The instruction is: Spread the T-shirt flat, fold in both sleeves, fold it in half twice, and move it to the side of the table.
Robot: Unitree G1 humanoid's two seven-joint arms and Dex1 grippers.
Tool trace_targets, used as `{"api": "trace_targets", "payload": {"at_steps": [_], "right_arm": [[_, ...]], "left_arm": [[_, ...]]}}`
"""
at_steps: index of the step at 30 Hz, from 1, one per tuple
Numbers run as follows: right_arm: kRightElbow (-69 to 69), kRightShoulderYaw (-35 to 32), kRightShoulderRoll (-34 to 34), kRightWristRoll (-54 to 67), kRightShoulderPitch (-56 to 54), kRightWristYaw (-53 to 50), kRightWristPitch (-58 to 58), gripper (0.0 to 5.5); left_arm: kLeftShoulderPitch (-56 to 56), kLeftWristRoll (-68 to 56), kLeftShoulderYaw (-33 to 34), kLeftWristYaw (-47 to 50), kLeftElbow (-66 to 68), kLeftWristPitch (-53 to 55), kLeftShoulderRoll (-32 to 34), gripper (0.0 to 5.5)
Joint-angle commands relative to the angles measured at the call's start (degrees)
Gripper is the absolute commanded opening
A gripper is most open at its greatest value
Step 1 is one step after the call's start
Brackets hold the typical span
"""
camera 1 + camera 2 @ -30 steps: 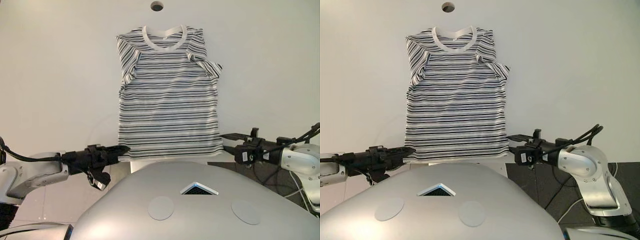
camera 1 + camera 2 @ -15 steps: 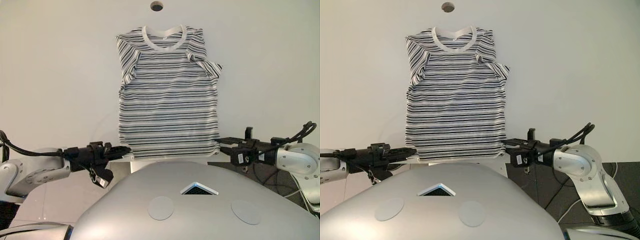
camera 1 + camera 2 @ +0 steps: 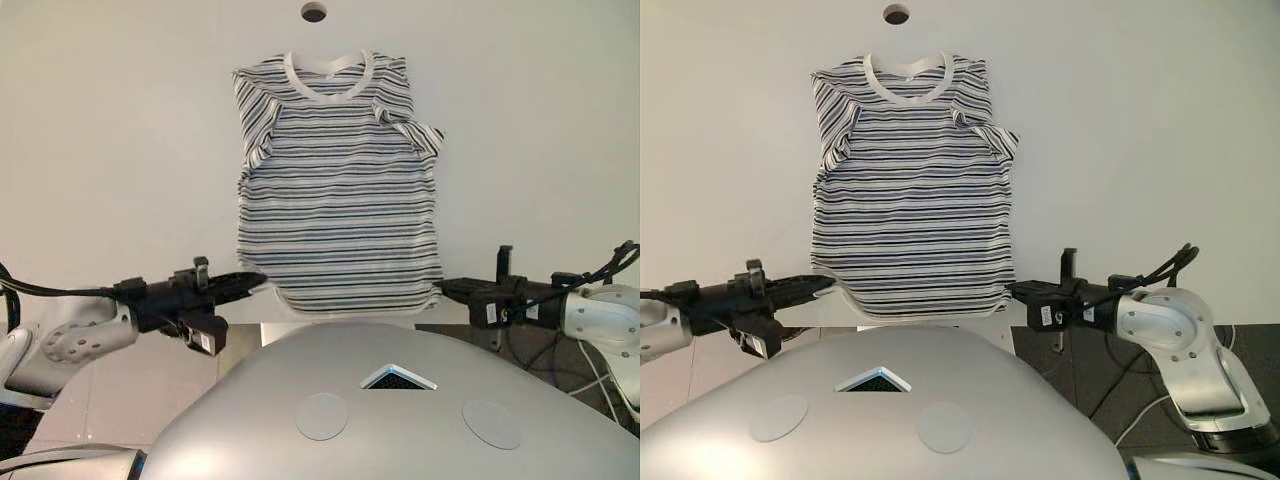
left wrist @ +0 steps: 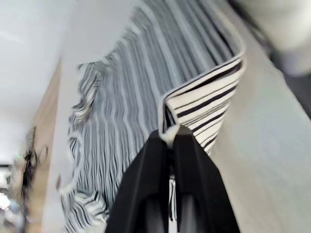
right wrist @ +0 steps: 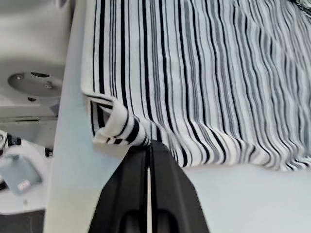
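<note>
The striped T-shirt (image 3: 338,180) lies on the white table (image 3: 120,150), collar at the far end and both sleeves folded in over the body. My left gripper (image 3: 262,279) is shut on the near left corner of the hem, which curls up off the table. In the left wrist view its fingertips (image 4: 170,133) pinch the doubled-over hem. On the other side, my right gripper (image 3: 440,287) is shut on the near right hem corner, and the right wrist view has the striped corner (image 5: 116,127) bunched just ahead of that gripper (image 5: 148,143).
A dark round hole (image 3: 314,12) sits in the table beyond the collar. The table's near edge runs just below the hem, with dark floor and cables (image 3: 560,350) off its right corner. Bare tabletop stretches to both sides of the shirt.
Both grippers moved in onto the near hem corners and shut on them. The corners now lift and curl inward, so the hem line bows instead of lying straight.
</note>
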Motion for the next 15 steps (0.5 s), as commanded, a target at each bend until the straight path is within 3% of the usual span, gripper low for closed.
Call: {"api": "trace_targets", "payload": {"at_steps": [1, 6, 15], "right_arm": [[-1.9, -6.3, -1.3, 7.2, 3.5, 2.6, -1.5, 0.03], [-4.6, -15.2, 1.0, 19.3, 8.8, 6.4, -4.9, 0.03], [-7.8, -23.8, 6.5, 26.1, 16.2, 9.8, -8.7, 0.03]], "left_arm": [[7.4, -13.1, 1.0, -6.2, 0.1, 1.0, 4.1, 0.0], [19.2, -31.7, 10.7, -18.8, -1.2, -2.7, 6.4, 0.0], [26.1, -47.7, 19.6, -37.2, -0.3, -5.7, -1.1, 0.0]]}}
